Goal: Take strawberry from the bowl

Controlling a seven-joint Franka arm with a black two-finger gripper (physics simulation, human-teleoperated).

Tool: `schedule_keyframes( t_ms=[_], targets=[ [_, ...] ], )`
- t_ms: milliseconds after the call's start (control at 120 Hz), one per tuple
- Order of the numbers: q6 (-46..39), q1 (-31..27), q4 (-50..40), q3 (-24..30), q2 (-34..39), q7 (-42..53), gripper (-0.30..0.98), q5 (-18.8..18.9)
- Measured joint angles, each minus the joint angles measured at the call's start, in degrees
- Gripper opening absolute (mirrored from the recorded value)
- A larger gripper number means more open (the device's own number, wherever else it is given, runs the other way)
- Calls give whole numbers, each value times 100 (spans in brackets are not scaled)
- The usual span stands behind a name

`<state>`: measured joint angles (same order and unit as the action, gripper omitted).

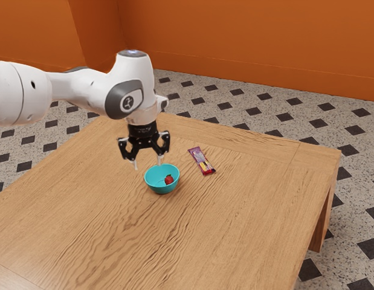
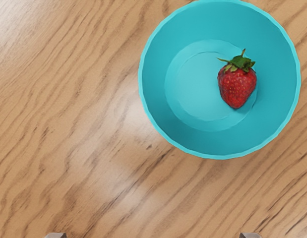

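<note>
The taking is at its start, as far as this moment shows: the strawberry (image 1: 168,180) lies inside the bowl (image 1: 157,186), and the bowl stands upright on the table (image 1: 102,241). Nothing of the task is done beyond the arm (image 1: 85,87) being close by. Left to do, I judge, are lining up over the fruit, lowering, closing on it, and lifting it clear of the rim.

The gripper (image 1: 148,164) hangs above the table, near the bowl and toward the arm's side of it. Its two fingers stand wide apart with nothing between them, and they touch neither fruit nor bowl.

In the wrist view the strawberry rests on its side, off the middle of the bowl's floor and near the wall, green leaves (image 2: 240,62) attached. The next move probably calls for a shift across toward the bowl before going down. With the fruit so near the wall, a finger could catch the rim or nudge the bowl. A wrapped packet (image 1: 202,161) lies beside the bowl, apart from it.
</note>
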<state>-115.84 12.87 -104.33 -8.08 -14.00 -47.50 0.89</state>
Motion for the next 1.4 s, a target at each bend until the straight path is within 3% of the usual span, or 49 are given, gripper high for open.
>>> schedule_keyframes(
  t_ms=[275,650,1133,1400],
  targets=[
    [-680,15,364,-41,-776,-753,35,-32],
    [-1173,40,235,-44,-887,-1430,33,-21],
    [-1544,-71,759,-36,-1573,-1552,32,-70],
    [-1661,-197,789,-42,-1714,-1406,32,-319]
  ],
)
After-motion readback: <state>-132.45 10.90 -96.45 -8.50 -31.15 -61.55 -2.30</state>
